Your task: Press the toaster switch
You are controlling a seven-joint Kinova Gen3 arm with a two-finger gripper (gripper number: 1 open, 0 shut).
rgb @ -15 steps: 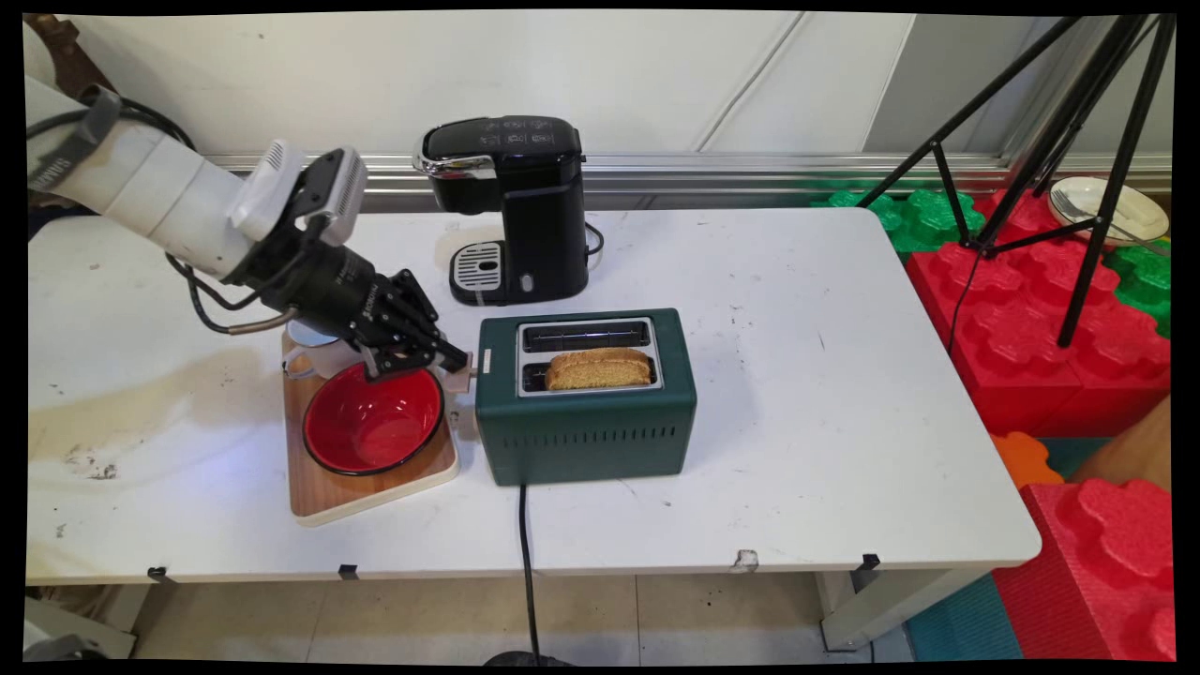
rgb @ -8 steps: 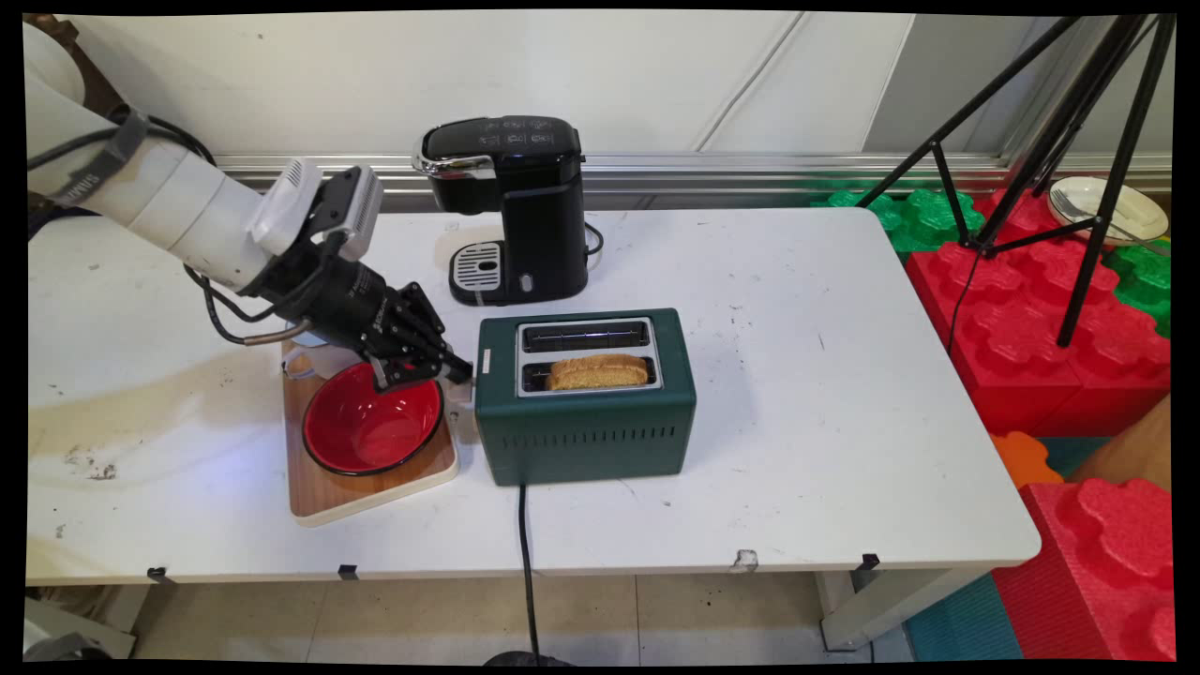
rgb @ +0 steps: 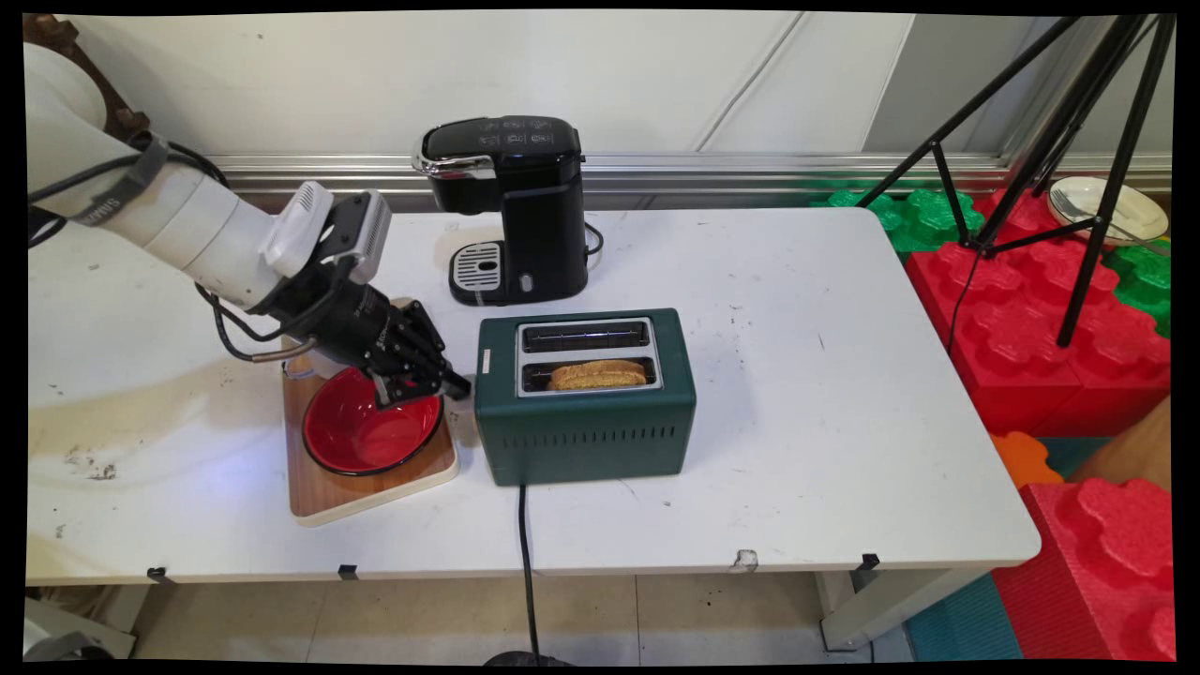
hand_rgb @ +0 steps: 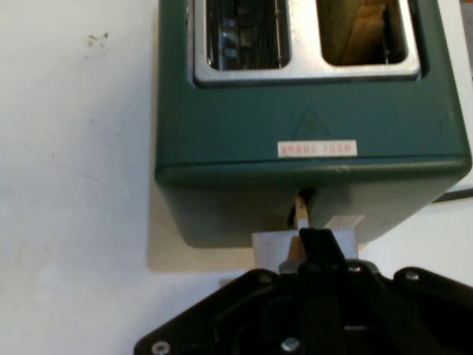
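Toaster [rgb: 586,398] lever [hand_rgb: 301,211] under pressed-together fingers [hand_rgb: 318,248]; bread [rgb: 598,375] low in near slot.

Mug [rgb: 302,361]: we see only a bit of its white side and handle; the arm covers the rest.
Toaster lever [hand_rgb: 301,211]: we see a pale stub above the gripper [hand_rgb: 318,244]; its lower part is hidden.
Bread [hand_rgb: 362,33]: cut off by the hand view's top edge.
Label [hand_rgb: 317,149] on toaster [rgb: 586,398]: lettering too small to read.
Cord [rgb: 527,572]: runs off the bottom edge.
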